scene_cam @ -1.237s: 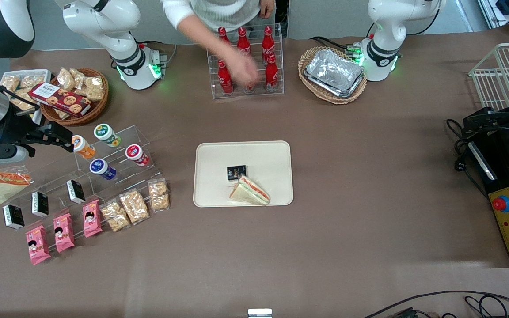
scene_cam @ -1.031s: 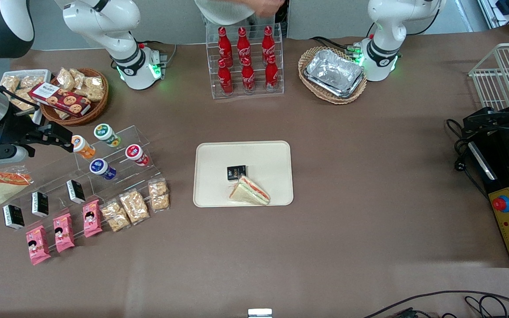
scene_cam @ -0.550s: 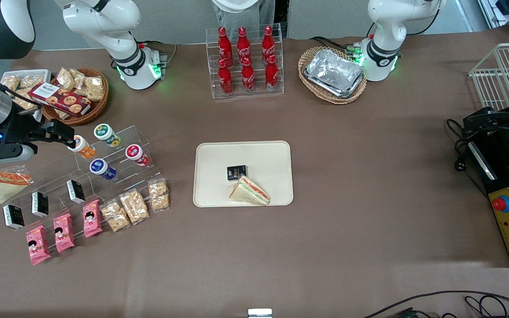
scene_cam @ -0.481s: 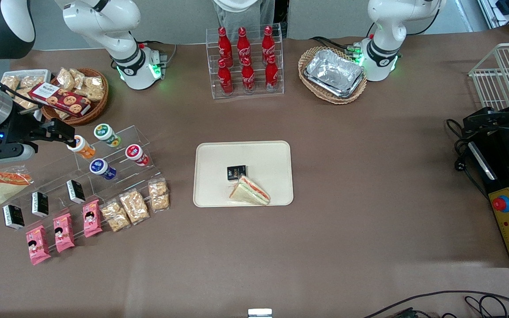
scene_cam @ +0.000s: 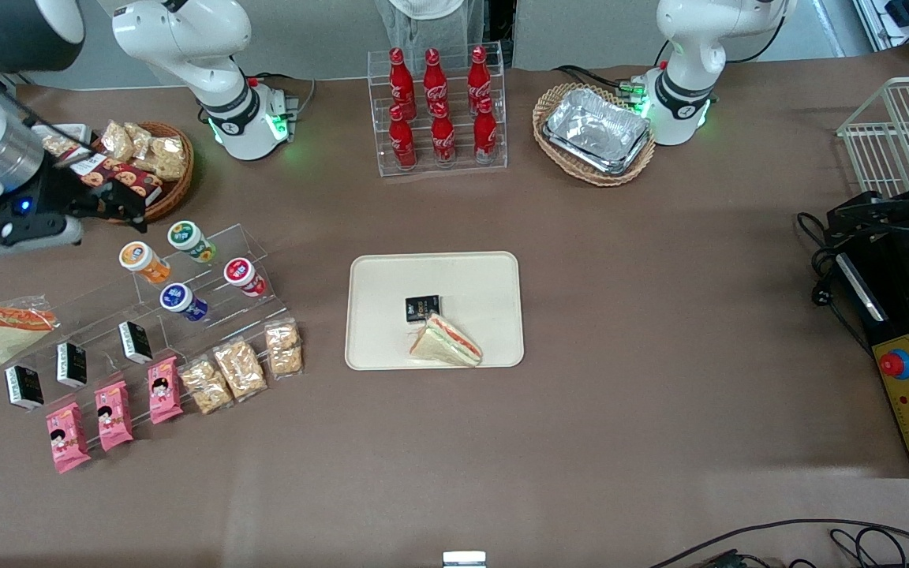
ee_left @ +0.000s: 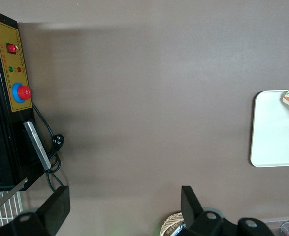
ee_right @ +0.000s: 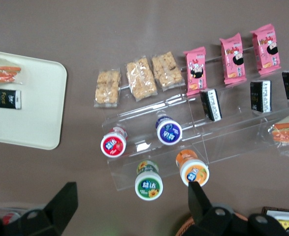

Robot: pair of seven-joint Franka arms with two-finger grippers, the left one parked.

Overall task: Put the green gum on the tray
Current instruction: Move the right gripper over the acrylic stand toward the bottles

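Green gum (scene_cam: 190, 241) located on upper step of clear acrylic stand (scene_cam: 210, 292), beside orange-lidded canister (scene_cam: 142, 262), well apart from tray (scene_cam: 391, 276). Gripper (scene_cam: 119, 207) positioned above wicker basket (scene_cam: 174, 185), near stand; fingers (ee_right: 65, 201) spread open, empty. Canister judged light, rigid, smooth-walled. Recommended hold: across cylindrical wall below lid.

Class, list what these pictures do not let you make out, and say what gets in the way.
- Front view: the gripper, jaws apart over the wicker basket's edge, covers part of the cookie box.
- Left wrist view: the tray is cut off by the picture's edge.
- Front view: the lettering on the green gum is too small to read.
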